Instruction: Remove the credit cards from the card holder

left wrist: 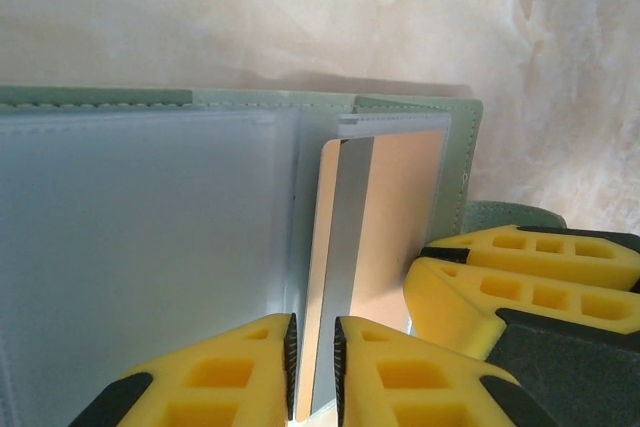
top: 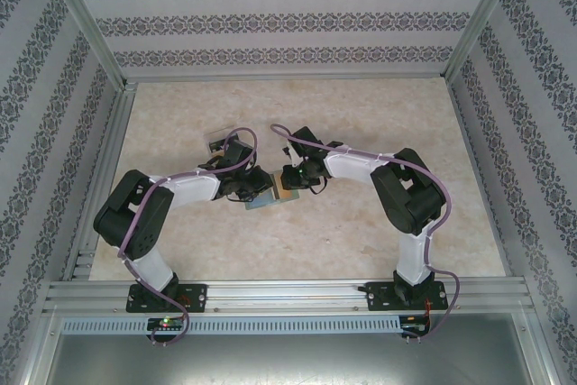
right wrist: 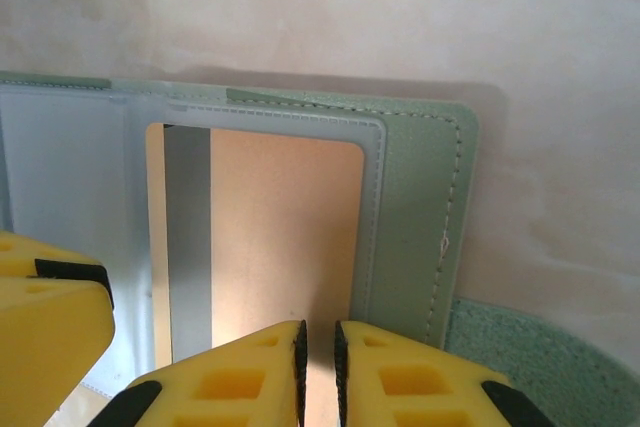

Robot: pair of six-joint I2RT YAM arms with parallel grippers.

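The grey-green card holder [top: 261, 203] lies open on the table, its pale blue-grey lining [left wrist: 150, 247] facing up. A tan credit card [right wrist: 280, 237] with a grey stripe sits in the right pocket, its near end sticking out. In the left wrist view this card [left wrist: 400, 217] has its striped edge lifted. My right gripper [right wrist: 320, 372] is part open around the card's near edge. My left gripper [left wrist: 315, 367] has its jaws close around the striped edge; I cannot tell whether they press it. The right fingers [left wrist: 520, 287] lie beside the left ones. A dark card is hidden.
A small transparent tray [top: 216, 143] stands just behind the left arm's wrist. The holder's green closing tab [right wrist: 540, 367] pokes out at its right side. Aluminium rails and patterned walls ring the table [top: 361, 105].
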